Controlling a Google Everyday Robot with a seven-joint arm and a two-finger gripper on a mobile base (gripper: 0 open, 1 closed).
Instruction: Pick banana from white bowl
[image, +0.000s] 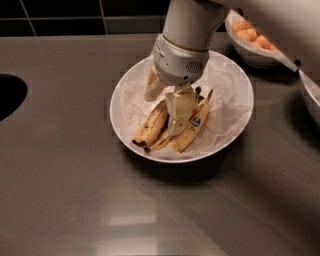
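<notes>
The white bowl (235, 85), wide and lined with crinkled white paper, sits on the grey counter. Three bananas lie in it side by side. The leftmost is the brown-blotched banana (149, 129). A cleaner banana with a blue sticker (195, 125) lies on the right. My gripper (162, 114) points down into the bowl over the bananas and is open. One finger (152, 87) is at the blotched banana's far end. The other finger (179, 112) hovers above the bananas. Nothing is lifted.
A smaller bowl of orange fruits (250, 37) stands at the back right, partly behind my arm. Another bowl's rim (311, 97) shows at the right edge. A dark round opening (7, 97) lies in the counter at the left. A dark tiled wall runs along the back.
</notes>
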